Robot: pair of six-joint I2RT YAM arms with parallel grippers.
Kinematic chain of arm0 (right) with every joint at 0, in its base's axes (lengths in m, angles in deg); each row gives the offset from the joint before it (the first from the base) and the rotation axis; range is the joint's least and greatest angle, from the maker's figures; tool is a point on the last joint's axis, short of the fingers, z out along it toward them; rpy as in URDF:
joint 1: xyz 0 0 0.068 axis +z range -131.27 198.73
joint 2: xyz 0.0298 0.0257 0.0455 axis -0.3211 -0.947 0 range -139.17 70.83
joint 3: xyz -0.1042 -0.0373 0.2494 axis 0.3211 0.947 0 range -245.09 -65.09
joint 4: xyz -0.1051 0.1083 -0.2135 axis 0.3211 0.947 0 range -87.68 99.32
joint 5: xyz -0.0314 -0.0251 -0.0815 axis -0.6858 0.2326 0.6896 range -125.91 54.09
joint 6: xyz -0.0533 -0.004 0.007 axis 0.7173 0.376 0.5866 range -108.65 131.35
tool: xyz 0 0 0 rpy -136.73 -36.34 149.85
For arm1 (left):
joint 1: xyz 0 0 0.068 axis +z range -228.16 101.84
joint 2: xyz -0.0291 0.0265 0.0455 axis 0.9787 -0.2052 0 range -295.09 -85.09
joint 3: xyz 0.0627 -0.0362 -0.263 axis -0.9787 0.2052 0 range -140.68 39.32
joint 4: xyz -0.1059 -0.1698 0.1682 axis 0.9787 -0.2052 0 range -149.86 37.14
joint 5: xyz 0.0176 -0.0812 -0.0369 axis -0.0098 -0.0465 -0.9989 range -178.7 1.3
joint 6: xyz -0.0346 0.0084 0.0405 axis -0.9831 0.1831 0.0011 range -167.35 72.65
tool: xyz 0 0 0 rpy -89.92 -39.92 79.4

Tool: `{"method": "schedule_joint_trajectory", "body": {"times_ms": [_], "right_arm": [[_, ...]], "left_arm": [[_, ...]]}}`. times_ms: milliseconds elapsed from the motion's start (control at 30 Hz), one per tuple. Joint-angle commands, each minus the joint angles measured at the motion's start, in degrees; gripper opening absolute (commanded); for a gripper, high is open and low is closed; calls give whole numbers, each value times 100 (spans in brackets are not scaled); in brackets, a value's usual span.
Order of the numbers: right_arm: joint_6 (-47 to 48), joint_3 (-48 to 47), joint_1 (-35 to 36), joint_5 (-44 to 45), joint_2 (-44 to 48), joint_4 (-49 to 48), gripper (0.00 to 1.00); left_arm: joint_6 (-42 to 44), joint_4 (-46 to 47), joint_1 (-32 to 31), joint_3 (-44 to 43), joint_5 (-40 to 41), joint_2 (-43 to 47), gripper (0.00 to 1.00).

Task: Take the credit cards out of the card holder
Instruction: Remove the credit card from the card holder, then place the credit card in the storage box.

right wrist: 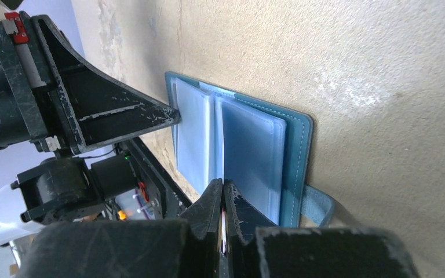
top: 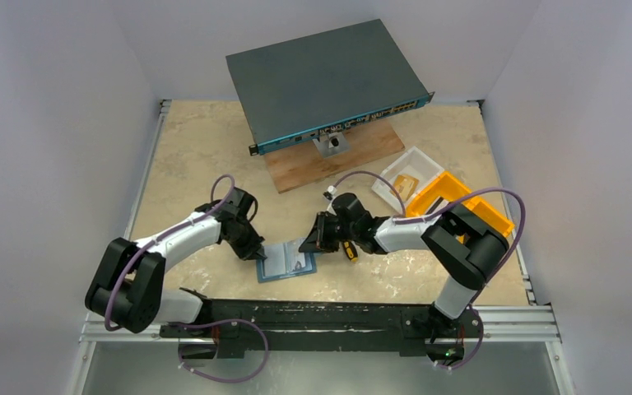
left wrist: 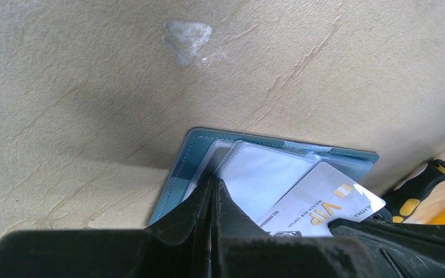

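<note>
Gold capitals reading "VIP" stand on the white card (left wrist: pixel 318 197) that sticks out of the card holder (left wrist: pixel 178 172), seen upside down from the left wrist. A line of small black print near that card's edge begins "NO"; the rest is too fine to read. Markings on the network switch (top: pixel 321 74) front are illegible.

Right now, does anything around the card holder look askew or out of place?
A white VIP card sticks out of the card holder at a slant, pinched in the right fingers. A yellow-and-black screwdriver lies loose on the table close beside the holder, a stray for this job.
</note>
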Motion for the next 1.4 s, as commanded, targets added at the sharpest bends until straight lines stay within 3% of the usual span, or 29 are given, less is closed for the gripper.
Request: {"method": "schedule_joint_trajectory", "body": {"times_ms": [0, 133, 267, 333, 500, 600, 900, 1367], "right_arm": [[285, -259, -22, 277, 345, 493, 0], [335, -387, -24, 269, 480, 651, 0], [354, -476, -22, 245, 624, 760, 0], [374, -533, -22, 248, 745, 858, 0], [464, -668, -82, 393, 1141, 1255, 0], [496, -616, -241, 474, 1460, 1526, 0], [933, -518, -1264, 999, 2720, 2988, 0], [2230, -1273, -4155, 1919, 3493, 5306, 0]], "left_arm": [[280, -367, -11, 140, 478, -23, 0], [600, -490, -20, -201, 251, 119, 0], [821, -591, -28, -457, 114, 580, 15], [952, -677, -29, -596, 48, 842, 25], [1225, -991, -29, -868, 49, 1410, 63], [1375, -1092, -29, -920, -54, 1644, 72], [1731, -1118, -83, -990, -467, 2028, 78], [2331, -1366, -140, -1329, -730, 2195, 79]]}}
